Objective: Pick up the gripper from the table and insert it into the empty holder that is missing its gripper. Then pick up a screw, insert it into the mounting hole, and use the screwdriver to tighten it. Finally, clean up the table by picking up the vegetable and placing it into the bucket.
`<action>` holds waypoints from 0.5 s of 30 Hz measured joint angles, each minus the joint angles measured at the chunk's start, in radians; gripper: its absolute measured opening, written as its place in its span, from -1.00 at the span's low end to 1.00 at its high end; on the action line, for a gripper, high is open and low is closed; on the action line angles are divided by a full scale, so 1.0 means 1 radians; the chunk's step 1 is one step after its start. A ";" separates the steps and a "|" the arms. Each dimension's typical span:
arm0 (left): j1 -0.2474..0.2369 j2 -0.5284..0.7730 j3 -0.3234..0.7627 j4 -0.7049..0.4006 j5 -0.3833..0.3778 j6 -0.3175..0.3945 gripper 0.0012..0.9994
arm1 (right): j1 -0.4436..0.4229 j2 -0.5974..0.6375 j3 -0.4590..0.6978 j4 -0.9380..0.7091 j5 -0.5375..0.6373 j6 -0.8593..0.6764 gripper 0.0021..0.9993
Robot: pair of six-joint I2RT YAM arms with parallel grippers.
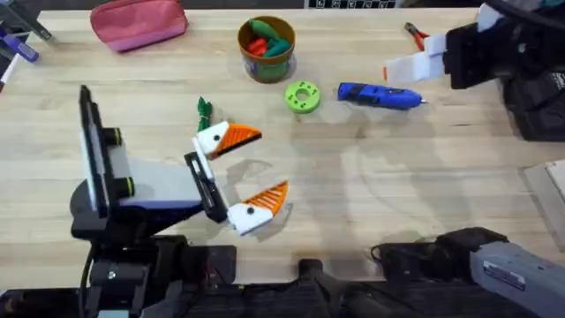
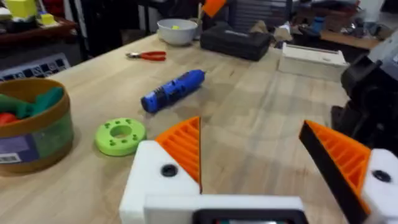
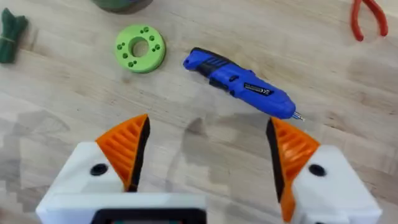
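Note:
The blue screwdriver (image 1: 380, 95) lies on the table right of a round green disc (image 1: 303, 96). My right gripper (image 1: 422, 58) hovers open just above it, with the screwdriver (image 3: 239, 84) ahead of its orange fingertips (image 3: 127, 146). My left gripper (image 1: 263, 168) stands open low over the table's middle left, empty. Every white holder (image 2: 152, 180) I see carries an orange tip. The dark-green vegetable (image 1: 205, 110) lies beside the left gripper's far finger. The brown bucket (image 1: 267, 60) at the back holds red and green toys. Any screw is out of view.
Red-handled pliers (image 1: 415, 34) lie at the back right, and a pink pouch (image 1: 139, 22) at the back left. A white bowl (image 2: 177, 31) and a black case (image 2: 236, 40) sit at the table's far end. Bare wood (image 1: 397, 168) spans the middle right.

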 joint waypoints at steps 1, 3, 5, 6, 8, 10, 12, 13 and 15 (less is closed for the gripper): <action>0.000 0.000 0.000 0.019 -0.013 -0.017 0.97 | 0.000 0.000 0.000 0.000 0.000 0.000 0.99; 0.000 0.000 0.003 0.028 -0.035 -0.047 0.97 | 0.000 0.000 0.000 0.001 0.000 0.000 0.99; 0.000 0.000 0.021 0.006 -0.053 -0.067 0.97 | 0.000 0.000 0.000 0.002 0.000 0.000 0.99; 0.000 0.000 0.048 -0.031 -0.071 -0.073 0.97 | 0.000 0.000 0.000 0.003 0.000 0.000 0.99; 0.000 0.000 0.112 -0.107 -0.109 -0.078 0.97 | 0.000 0.000 0.000 0.003 0.000 0.000 0.99; 0.000 0.010 0.208 -0.222 -0.166 -0.067 0.97 | 0.000 0.000 0.000 0.002 0.000 0.000 0.99; 0.000 0.043 0.315 -0.348 -0.234 -0.029 0.97 | 0.000 0.000 0.000 0.001 0.000 0.000 0.99; 0.000 0.069 0.372 -0.422 -0.276 -0.001 0.97 | 0.000 0.000 0.000 0.001 0.000 0.002 0.99; 0.000 0.136 0.480 -0.536 -0.361 0.056 0.97 | 0.000 0.000 0.000 0.001 0.000 0.008 0.99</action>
